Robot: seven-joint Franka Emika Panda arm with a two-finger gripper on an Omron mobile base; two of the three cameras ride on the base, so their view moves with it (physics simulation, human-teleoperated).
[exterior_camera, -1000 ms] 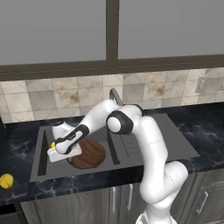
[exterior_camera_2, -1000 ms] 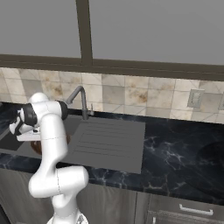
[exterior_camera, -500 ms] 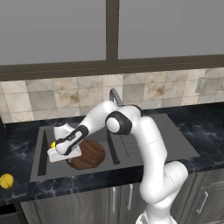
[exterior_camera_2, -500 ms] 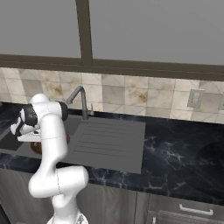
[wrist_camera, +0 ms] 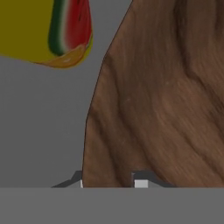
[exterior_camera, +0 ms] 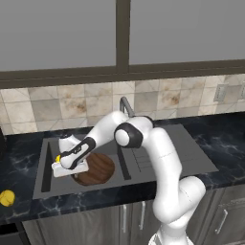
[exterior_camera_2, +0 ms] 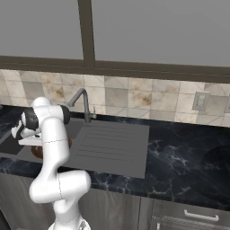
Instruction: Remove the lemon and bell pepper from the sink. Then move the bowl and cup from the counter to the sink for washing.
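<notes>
Black marble table [exterior_camera: 217, 143] runs under the tiled wall, and it is cut off at both sides of the left base view. Set into it, the sink [exterior_camera: 48, 165] is a dark grey basin with a ribbed drainboard [exterior_camera_2: 114, 143] on its right and a curved faucet [exterior_camera_2: 81, 101] behind; in the right base view the arm's white links cover most of the basin. The bowl [exterior_camera: 98, 167], wide and dark brown wood, lies in the basin, its left part hidden behind the hand in the left base view; in the hand view its grained surface [wrist_camera: 166, 96] fills the right side, cut by the frame's edges. The claw [exterior_camera: 72, 168] hangs low over the bowl's left rim, and in the hand view only a trace of its tips shows at the bottom against the wood, so whether it is spread or pinching the rim cannot be told. The cup [wrist_camera: 46, 30], yellow with a red and green watermelon mark, lies on the grey sink floor just beside the bowl in the hand view, its upper part out of frame; in the left base view only a yellow sliver [exterior_camera: 58, 158] peeks from behind the hand. The lemon [exterior_camera: 6, 198] sits on the table left of the sink, near the front edge, well apart from the basin.
</notes>
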